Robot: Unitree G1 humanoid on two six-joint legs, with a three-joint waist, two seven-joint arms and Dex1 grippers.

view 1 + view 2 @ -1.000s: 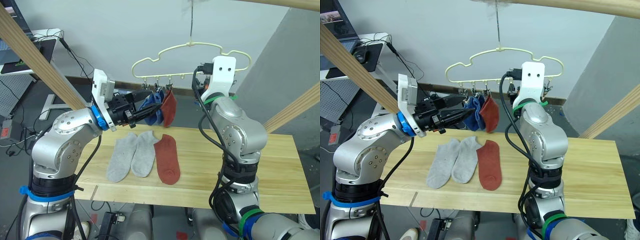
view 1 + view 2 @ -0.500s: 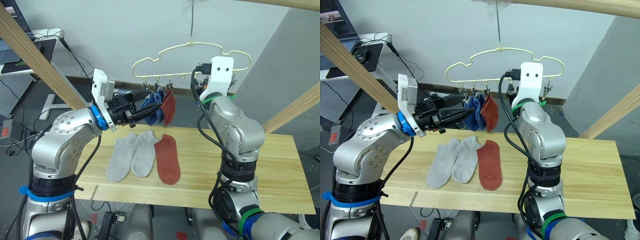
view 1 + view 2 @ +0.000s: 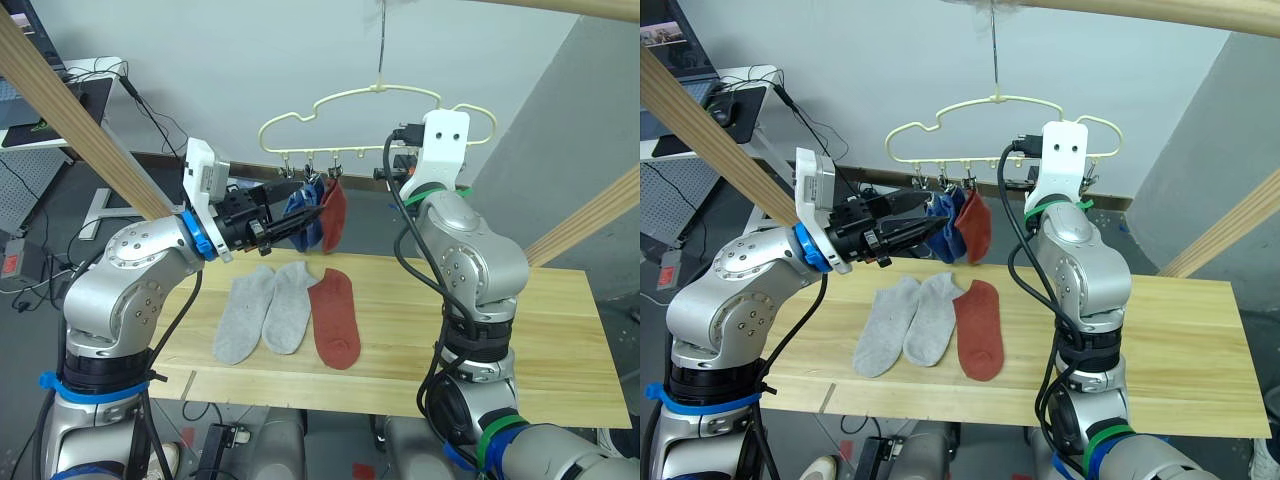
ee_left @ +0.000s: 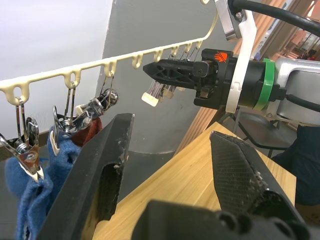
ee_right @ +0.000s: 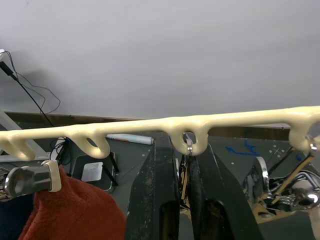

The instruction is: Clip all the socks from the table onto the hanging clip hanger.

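Observation:
The pale-yellow clip hanger hangs over the table's far edge. Two blue socks and one rust red sock hang from its left clips. On the wood lie two light grey socks and a rust red sock, side by side. My left gripper is open and empty, its tips just in front of the hanging socks. My right gripper reaches up under the hanger's bar, shut on a metal clip near the middle of the row.
Thick wooden poles slant up at the left and right, and another runs overhead. A desk with cables stands behind on the left. The right half of the tabletop is bare wood.
The hanger and its hanging socks have swung slightly to the left. My right wrist has shifted a little with it. The left arm has held still.

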